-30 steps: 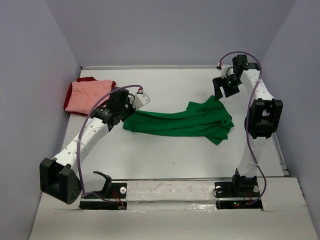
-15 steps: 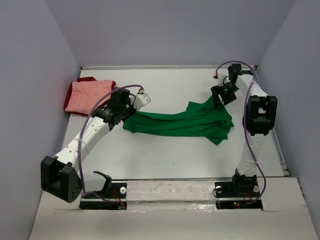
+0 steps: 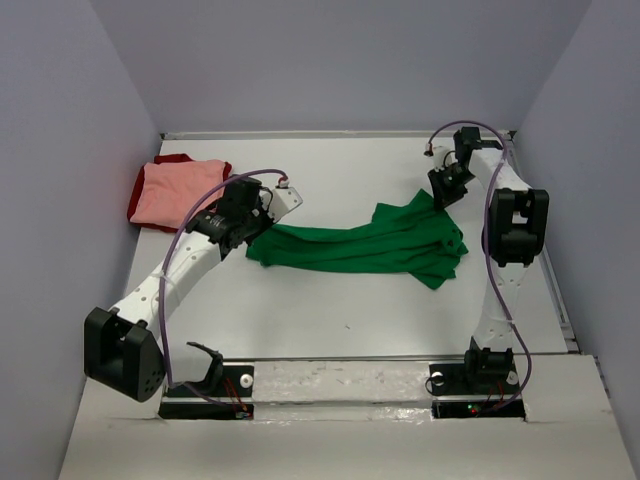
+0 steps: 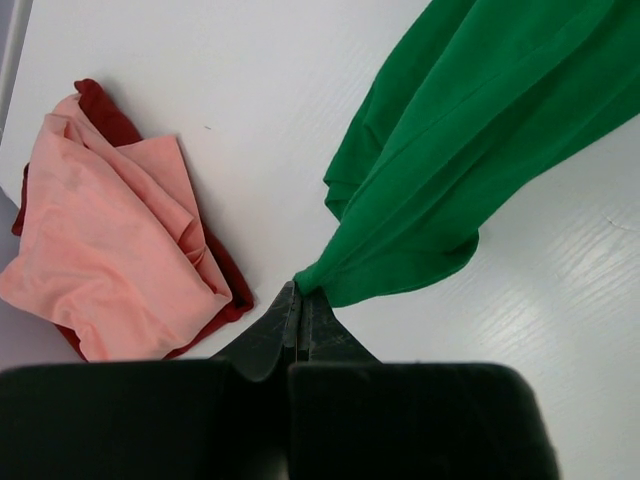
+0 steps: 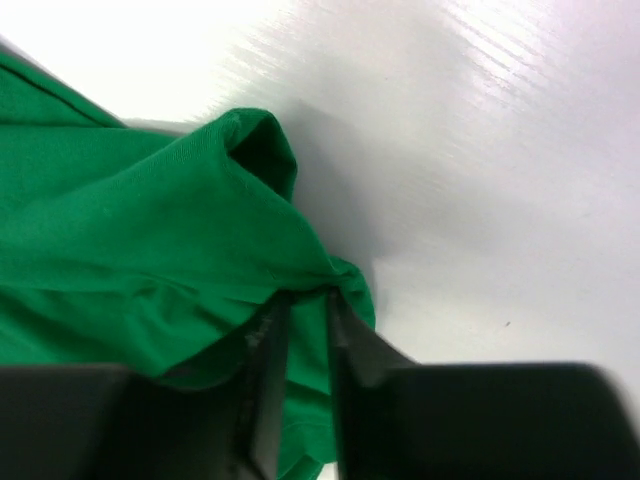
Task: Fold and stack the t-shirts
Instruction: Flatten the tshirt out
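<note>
green t-shirt (image 3: 370,245) lies strung across mid-frame in the top view. long axis runs left to right, climbing a bit toward the right end. left fingers (image 4: 298,300) are clenched on its left tip, with the cloth drawn to a point right at them. right fingers (image 3: 437,197) sit at the shirt's upper right corner, nearly together with a fold of green between them. the cloth puckers there, so i read it as a grip. each arm has the end on its own side, and the shirt's axis runs fingers to fingers. it's bunched and creased, fatter at the right end. my read: the next move pulls the ends apart along that axis to flatten it on the table (image 3: 330,310). salmon pink t-shirt (image 3: 180,192) lies folded upper left on the dark red t-shirt (image 3: 175,158), apart from the green one. that stack is nearer the left arm.
</note>
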You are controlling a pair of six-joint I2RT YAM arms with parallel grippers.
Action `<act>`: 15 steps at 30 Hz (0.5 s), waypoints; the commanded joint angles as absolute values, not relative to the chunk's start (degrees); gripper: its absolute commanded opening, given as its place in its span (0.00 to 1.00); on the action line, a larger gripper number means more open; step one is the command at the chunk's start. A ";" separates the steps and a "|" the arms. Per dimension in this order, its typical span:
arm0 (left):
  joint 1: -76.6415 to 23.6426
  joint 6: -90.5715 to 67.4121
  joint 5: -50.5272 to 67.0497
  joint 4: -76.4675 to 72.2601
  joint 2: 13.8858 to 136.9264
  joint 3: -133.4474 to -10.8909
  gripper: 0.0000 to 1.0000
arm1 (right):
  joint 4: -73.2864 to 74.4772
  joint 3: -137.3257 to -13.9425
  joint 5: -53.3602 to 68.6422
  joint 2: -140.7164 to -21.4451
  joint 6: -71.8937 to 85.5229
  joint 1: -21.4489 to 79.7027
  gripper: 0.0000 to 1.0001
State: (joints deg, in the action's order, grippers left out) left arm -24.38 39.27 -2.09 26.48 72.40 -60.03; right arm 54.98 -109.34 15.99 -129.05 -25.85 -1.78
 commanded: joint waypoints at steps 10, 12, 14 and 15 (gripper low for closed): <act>-24.79 37.88 -0.97 27.77 72.34 -62.05 0.00 | 53.96 -110.30 16.52 -125.60 -27.25 -1.41 0.00; -24.87 37.97 -0.88 27.95 72.07 -61.96 0.00 | 53.96 -110.39 16.00 -124.98 -27.33 -1.41 0.05; -24.87 38.06 -0.62 27.95 71.72 -61.96 0.00 | 53.88 -110.30 15.30 -124.81 -27.77 -1.41 0.38; -24.79 38.06 -0.70 27.95 71.72 -61.88 0.00 | 53.70 -110.30 15.03 -124.63 -27.77 -1.41 0.44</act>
